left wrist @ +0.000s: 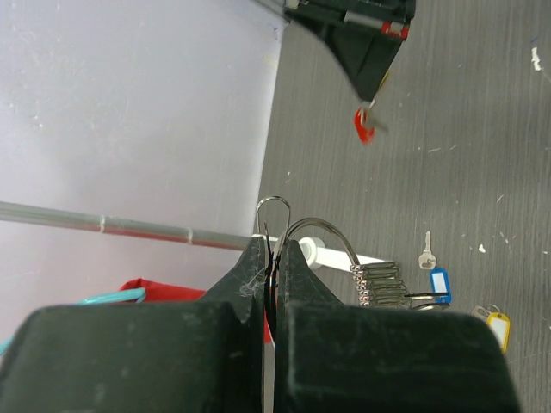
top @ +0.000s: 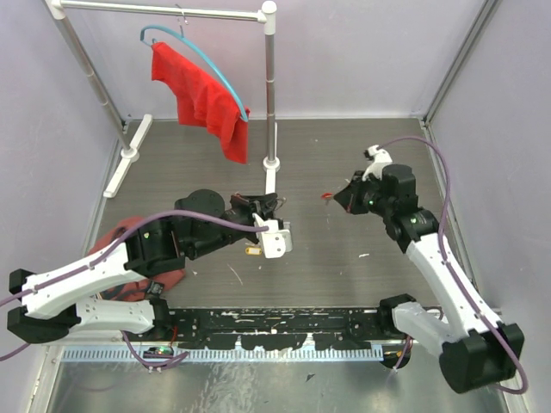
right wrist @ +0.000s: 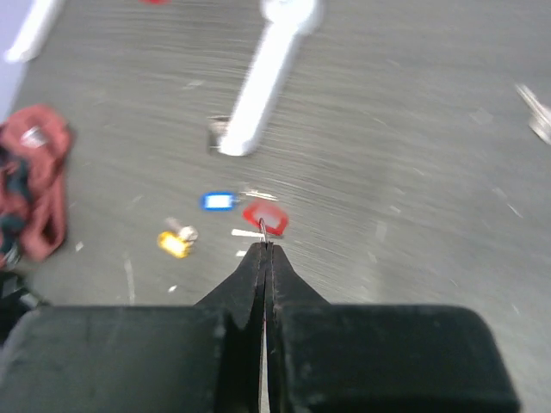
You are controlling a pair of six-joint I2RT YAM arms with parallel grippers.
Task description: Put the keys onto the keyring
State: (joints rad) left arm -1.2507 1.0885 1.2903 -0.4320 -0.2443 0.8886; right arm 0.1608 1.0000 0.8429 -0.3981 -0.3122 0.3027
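My left gripper is shut on the keyring, a thin silver wire ring. Its loops stick out past the fingertips in the left wrist view, with a stack of metal clips on its right side. My right gripper is shut on the small ring of a red-tagged key and holds it above the table, right of the left gripper. That key hangs below the right gripper's tip in the left wrist view. A blue-tagged key and a yellow tag lie on the table.
A white clothes rack with a red cloth on a blue hanger stands at the back; its base foot is close to the grippers. A crumpled red cloth lies at the left. Grey walls enclose the table.
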